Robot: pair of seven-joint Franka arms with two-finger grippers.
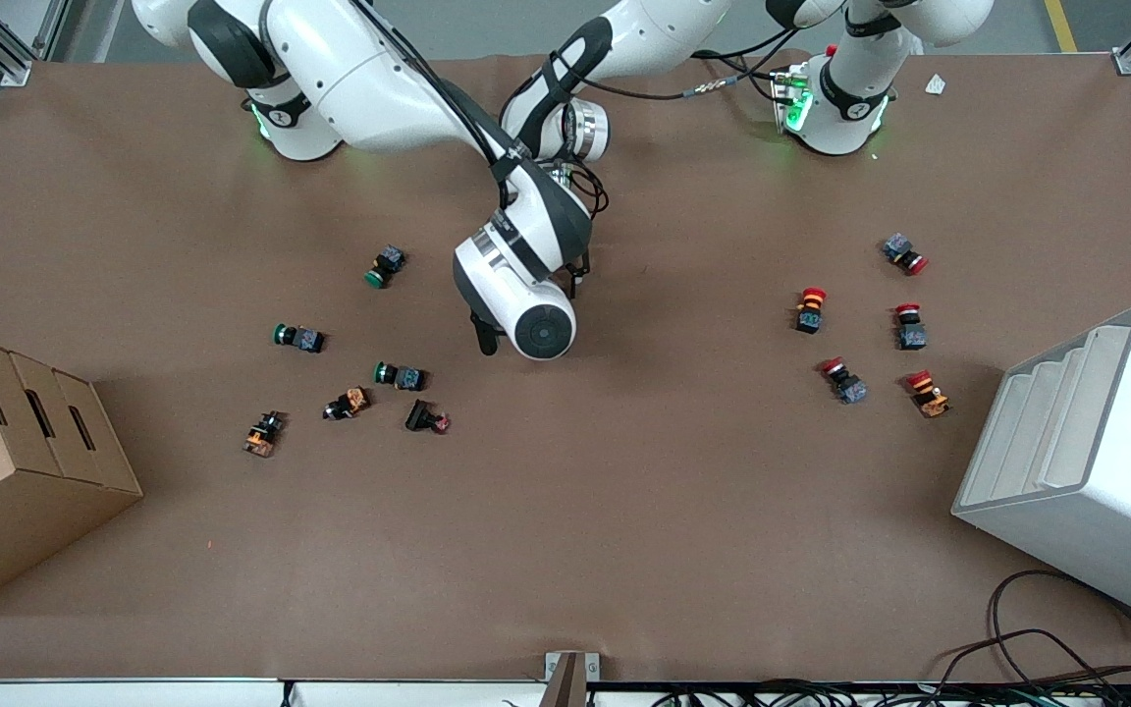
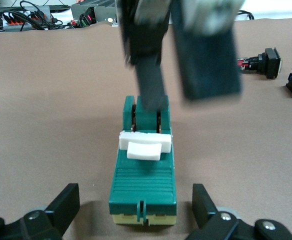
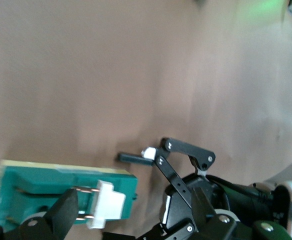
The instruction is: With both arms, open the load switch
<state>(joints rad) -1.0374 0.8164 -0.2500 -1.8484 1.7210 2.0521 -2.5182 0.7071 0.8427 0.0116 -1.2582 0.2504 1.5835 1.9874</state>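
Observation:
The load switch (image 2: 143, 185) is a dark-green block on a cream base, lying flat on the brown table. Its white toggle piece (image 2: 145, 149) sits across the top. My left gripper (image 2: 136, 205) is open, with a finger on each side of the switch's near end and a gap on both sides. My right gripper (image 3: 133, 207) is open over the switch (image 3: 46, 192). The white piece (image 3: 108, 205) with two copper pins lies between its fingers. One right finger (image 2: 151, 85) hangs above the switch's other end. In the front view the right arm's wrist (image 1: 526, 304) hides the switch and both grippers.
Green-capped push buttons (image 1: 387, 265) (image 1: 298, 338) (image 1: 399, 375) lie toward the right arm's end. Red-capped buttons (image 1: 809, 309) (image 1: 911, 327) lie toward the left arm's end. A cardboard box (image 1: 16, 462) and a white stepped bin (image 1: 1096, 462) stand at the table's two ends.

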